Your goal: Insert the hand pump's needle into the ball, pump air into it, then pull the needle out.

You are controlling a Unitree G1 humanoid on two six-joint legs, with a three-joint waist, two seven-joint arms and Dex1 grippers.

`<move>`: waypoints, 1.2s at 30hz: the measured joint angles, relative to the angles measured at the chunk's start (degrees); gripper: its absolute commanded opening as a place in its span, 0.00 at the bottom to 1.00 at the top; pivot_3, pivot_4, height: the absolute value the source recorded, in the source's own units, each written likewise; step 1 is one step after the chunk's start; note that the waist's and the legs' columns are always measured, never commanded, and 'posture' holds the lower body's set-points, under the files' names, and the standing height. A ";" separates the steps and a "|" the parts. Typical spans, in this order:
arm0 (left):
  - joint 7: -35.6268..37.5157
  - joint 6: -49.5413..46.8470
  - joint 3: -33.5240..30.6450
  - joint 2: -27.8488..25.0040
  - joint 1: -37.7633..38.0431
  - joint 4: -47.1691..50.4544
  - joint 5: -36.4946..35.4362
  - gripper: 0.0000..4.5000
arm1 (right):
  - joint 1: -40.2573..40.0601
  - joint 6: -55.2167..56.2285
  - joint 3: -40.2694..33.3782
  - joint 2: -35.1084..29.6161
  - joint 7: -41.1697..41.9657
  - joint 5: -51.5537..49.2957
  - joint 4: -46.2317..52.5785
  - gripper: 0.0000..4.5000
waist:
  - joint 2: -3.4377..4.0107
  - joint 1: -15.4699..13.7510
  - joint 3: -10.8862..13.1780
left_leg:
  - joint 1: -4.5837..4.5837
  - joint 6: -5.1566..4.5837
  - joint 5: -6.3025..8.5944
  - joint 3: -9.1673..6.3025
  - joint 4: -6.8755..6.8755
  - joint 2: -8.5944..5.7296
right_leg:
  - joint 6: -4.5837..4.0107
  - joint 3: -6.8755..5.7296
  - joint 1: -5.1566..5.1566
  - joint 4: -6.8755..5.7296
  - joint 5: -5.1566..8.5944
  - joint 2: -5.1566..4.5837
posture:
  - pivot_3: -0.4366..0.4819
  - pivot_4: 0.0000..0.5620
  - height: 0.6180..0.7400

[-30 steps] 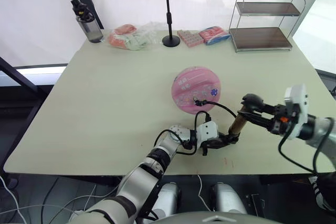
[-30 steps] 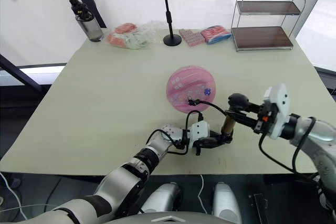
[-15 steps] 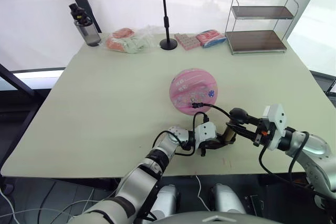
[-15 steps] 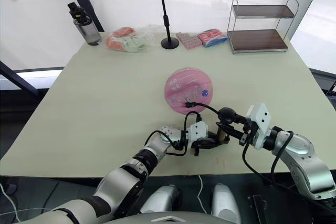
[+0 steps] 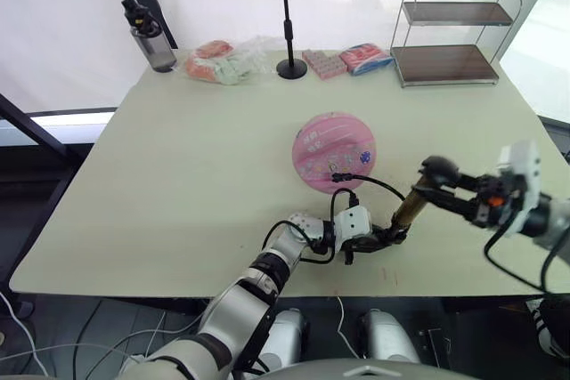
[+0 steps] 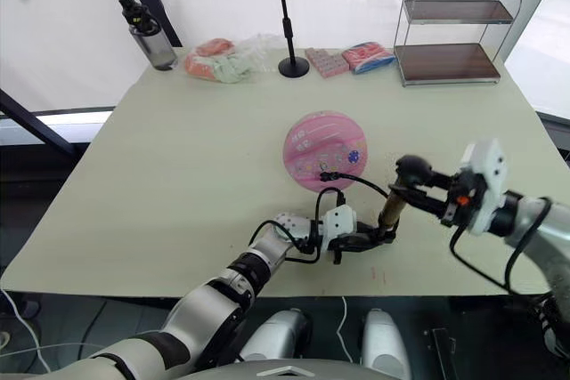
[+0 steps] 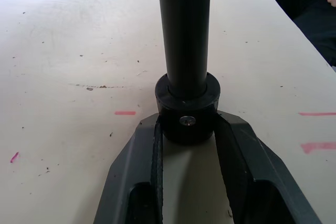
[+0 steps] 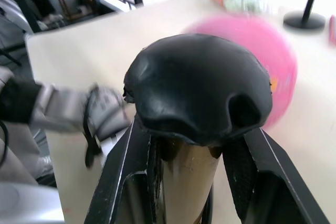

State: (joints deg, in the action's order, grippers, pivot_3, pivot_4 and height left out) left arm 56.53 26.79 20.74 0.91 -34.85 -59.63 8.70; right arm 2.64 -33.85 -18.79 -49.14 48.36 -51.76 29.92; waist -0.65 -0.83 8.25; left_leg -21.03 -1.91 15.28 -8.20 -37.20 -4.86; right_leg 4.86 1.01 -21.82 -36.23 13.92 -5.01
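**Pumping Stage: Pump Braced at Both Ends, Needle Seated at the Ball**

The table [image 5: 178,157] carries the ball [image 5: 334,151] near its centre. The ball is light, smooth and round; it sits unrestrained and is judged liable to roll if the hose pulls on it.

The hand pump [image 5: 405,213] stands tilted near the front edge, to the right of the ball and apart from it. Its metal barrel is rigid and probably slick, so the black end caps are the better holding points. The left gripper [image 5: 385,238] is clamped on the lower end cap at table level. The right gripper [image 5: 448,193] is closed around the stem just under the black knob handle [image 5: 436,167].

The thin hose [image 5: 367,182] arcs from the pump's upper end to the ball's near face. It is flexible and transmits little force, but a sharp tug is judged able to unseat the tip. The needle [image 5: 336,177] appears to be in the valve; the pin itself is too small to confirm.

View differences: the left wrist view shows both jaws pressed against the base cap [image 7: 187,109], with a small screw facing the camera. The right wrist view shows the knob above the jaws and the ball beyond.
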 measured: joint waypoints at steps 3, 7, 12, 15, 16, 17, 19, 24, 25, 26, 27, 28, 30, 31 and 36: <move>0.00 0.01 -0.01 0.07 -0.01 0.04 -0.01 0.24 | 2.88 -2.82 -2.93 -2.07 -0.52 -4.38 0.07 0.24 | 0.02 0.00 0.03 | -0.08 0.00 0.00 0.01 -0.01 -0.01 | 0.01 0.00 -0.06 0.03 -0.01 -0.02 | 0.48 0.27 1.00; 0.03 0.01 -0.02 0.32 0.01 0.06 -0.09 0.24 | 6.38 -5.83 -5.61 -4.93 -1.50 -8.91 0.05 0.24 | 0.02 -0.10 0.04 | -0.22 0.00 0.00 -0.01 -0.03 -0.04 | -0.03 -0.04 -0.12 0.08 -0.04 -0.06 | 0.48 0.27 1.00; 0.02 0.16 -0.15 0.52 -0.09 0.41 -1.03 0.24 | 8.64 -8.84 -6.99 -6.95 -2.69 -11.80 -0.85 0.24 | 0.02 -0.11 0.05 | -0.97 0.00 -0.03 -0.02 -0.23 -0.12 | -0.23 -0.01 -0.89 -0.02 -0.27 -0.09 | 0.48 0.27 1.00; 0.01 0.17 -0.14 0.54 -0.14 0.43 -1.27 0.24 | 9.78 -10.72 -7.01 -7.99 -3.37 -13.04 -1.23 0.24 | 0.03 -0.15 0.07 | -1.00 -0.01 -0.02 -0.02 -0.21 -0.14 | -0.25 -0.01 -0.92 -0.02 -0.29 -0.13 | 0.48 0.27 1.00; 0.02 0.17 -0.14 0.54 -0.14 0.45 -1.30 0.24 | 9.96 -11.13 -7.03 -8.03 -3.65 -13.49 -1.23 0.24 | 0.03 -0.16 0.07 | -1.01 -0.01 -0.02 -0.02 -0.19 -0.14 | -0.25 -0.01 -0.92 -0.01 -0.29 -0.13 | 0.48 0.27 1.00; 0.03 0.17 -0.12 0.54 -0.14 0.45 -1.31 0.24 | 9.99 -11.37 -7.07 -8.03 -3.83 -13.75 -1.23 0.24 | 0.03 -0.16 0.07 | -1.02 -0.01 -0.02 -0.02 -0.19 -0.14 | -0.25 -0.01 -0.92 0.00 -0.29 -0.13 | 0.48 0.27 1.00; 0.03 0.17 -0.02 0.55 -0.15 0.45 -1.31 0.24 | 9.62 -11.71 -7.48 -8.03 -3.80 -13.82 -1.08 0.24 | 0.03 -0.16 0.07 | -1.02 -0.02 -0.01 -0.02 -0.18 -0.14 | -0.25 -0.01 -0.92 0.01 -0.28 -0.14 | 0.48 0.27 1.00; 0.02 0.15 0.13 0.24 -0.17 0.44 -0.89 0.24 | 5.48 -9.19 -9.18 -6.62 -3.21 -10.95 1.79 0.24 | 0.03 -0.06 0.01 | -0.89 -0.02 -0.01 -0.01 -0.15 -0.12 | -0.24 -0.02 -0.83 0.01 -0.28 -0.09 | 0.48 0.27 1.00; -0.04 0.05 0.13 0.14 -0.20 0.44 -0.67 0.24 | 4.22 -7.75 -9.17 -5.21 -3.26 -9.89 2.58 0.24 | 0.03 0.00 -0.02 | -0.84 -0.02 -0.01 0.00 -0.14 -0.12 | -0.24 0.01 -0.80 -0.01 -0.28 -0.08 | 0.48 0.27 1.00; -0.11 -0.03 0.13 0.02 -0.20 0.43 -0.47 0.24 | 2.98 -6.54 -8.96 -3.54 -3.36 -9.07 3.03 0.24 | -0.01 0.06 -0.06 | -0.77 -0.02 -0.01 0.01 -0.14 -0.09 | -0.24 0.02 -0.75 -0.03 -0.27 -0.05 | 0.48 0.27 1.00; -0.22 -0.08 0.12 -0.07 -0.20 0.43 -0.41 0.24 | 2.19 -5.65 -8.58 -2.67 -3.37 -8.60 3.20 0.24 | -0.01 0.15 -0.07 | -0.74 -0.02 -0.01 0.04 -0.14 -0.08 | -0.23 0.04 -0.74 -0.04 -0.27 -0.03 | 0.48 0.27 1.00; -0.31 -0.11 0.12 -0.14 -0.18 0.41 -0.36 0.24 | 1.23 -4.89 -8.04 -2.03 -3.32 -7.87 3.44 0.24 | 0.00 0.18 -0.10 | -0.71 -0.02 -0.01 0.06 -0.14 -0.06 | -0.22 0.07 -0.74 -0.05 -0.27 -0.01 | 0.48 0.27 1.00; -0.44 -0.14 0.12 -0.30 -0.04 0.40 0.01 0.24 | -1.96 -2.52 -5.11 -0.93 -2.45 -4.52 3.93 0.24 | 0.00 0.27 -0.35 | -0.66 -0.02 -0.01 0.08 -0.14 0.00 | -0.21 0.07 -0.73 -0.10 -0.25 0.05 | 0.48 0.27 1.00; -0.46 -0.14 0.11 -0.32 0.00 0.40 0.07 0.24 | -3.01 -1.73 -3.98 -0.50 -2.28 -3.20 3.83 0.24 | 0.00 0.26 -0.38 | -0.65 -0.01 -0.02 0.08 -0.15 0.00 | -0.21 0.07 -0.73 -0.11 -0.25 0.06 | 0.48 0.27 1.00; -0.47 -0.14 0.16 -0.34 0.26 0.43 0.18 0.24 | -5.98 1.91 1.40 2.32 -1.53 2.32 3.14 0.24 | -0.02 0.25 -0.61 | -0.63 -0.01 -0.02 0.08 -0.14 0.01 | -0.21 0.08 -0.73 -0.13 -0.25 0.07 | 0.48 0.27 1.00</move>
State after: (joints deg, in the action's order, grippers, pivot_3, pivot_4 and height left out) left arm 56.05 26.65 20.90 0.57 -34.59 -59.19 8.88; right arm -3.34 -31.95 -17.39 -46.82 46.82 -49.44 33.05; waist -0.67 -0.57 7.64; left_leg -21.66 -1.92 15.27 -8.12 -37.34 -4.85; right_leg 4.65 1.09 -22.55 -36.36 13.66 -4.93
